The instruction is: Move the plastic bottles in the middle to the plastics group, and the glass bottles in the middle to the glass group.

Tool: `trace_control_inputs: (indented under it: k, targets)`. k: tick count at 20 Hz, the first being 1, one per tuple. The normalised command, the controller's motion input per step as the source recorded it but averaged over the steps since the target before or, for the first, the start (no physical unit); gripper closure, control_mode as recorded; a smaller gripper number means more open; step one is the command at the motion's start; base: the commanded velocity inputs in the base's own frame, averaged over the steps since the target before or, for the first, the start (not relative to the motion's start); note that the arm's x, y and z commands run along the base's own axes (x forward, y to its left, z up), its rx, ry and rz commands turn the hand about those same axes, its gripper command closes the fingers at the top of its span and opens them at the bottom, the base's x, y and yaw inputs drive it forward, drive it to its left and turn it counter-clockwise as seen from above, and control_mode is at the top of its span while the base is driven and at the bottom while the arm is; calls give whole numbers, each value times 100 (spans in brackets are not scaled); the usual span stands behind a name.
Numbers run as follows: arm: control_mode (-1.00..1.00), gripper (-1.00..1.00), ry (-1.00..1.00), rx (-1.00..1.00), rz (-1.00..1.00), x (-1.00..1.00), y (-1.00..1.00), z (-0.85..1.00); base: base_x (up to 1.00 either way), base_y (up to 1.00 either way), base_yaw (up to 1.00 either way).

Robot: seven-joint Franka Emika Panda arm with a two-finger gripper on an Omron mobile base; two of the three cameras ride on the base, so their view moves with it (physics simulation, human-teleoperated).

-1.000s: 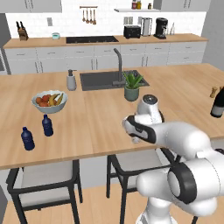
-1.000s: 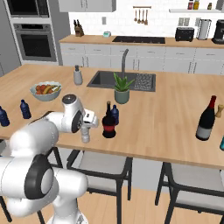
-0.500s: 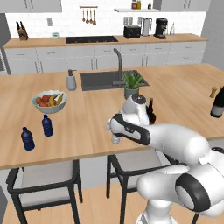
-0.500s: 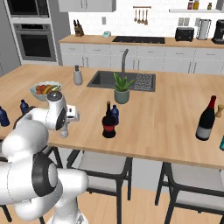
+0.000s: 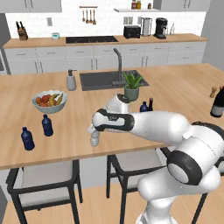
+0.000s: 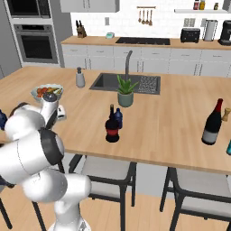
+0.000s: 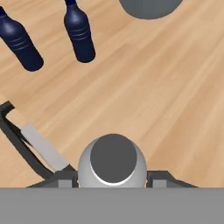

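The pincer (image 5: 94,133) grips the clear greyish bottle (image 5: 95,139), held upright, cap toward the hand, above the wooden surface (image 5: 183,89) near its front edge. Two dark blue bottles (image 5: 47,125) stand upright toward the left end, beside a fruit bowl (image 5: 49,101) holding fruit.

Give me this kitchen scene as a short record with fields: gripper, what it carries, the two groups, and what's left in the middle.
gripper: gripper shut on the clear bottle, over the counter's near edge
plastics group: two blue bottles beside the fruit bowl
glass group: tall dark bottle at the right end
left in middle: red-banded bottle and blue-capped bottle, near the potted plant
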Motion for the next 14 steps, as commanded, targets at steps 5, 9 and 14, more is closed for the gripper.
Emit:
trace_control_inputs:
  k: [5,9,14]
  targets:
    - [-100,100,0,-10,4,20,73,0,0,0,0]
    - [-100,100,0,-6,0,38,51,3,0,0,0]
    - [-100,100,0,0,0,31,20,1,0,0,0]
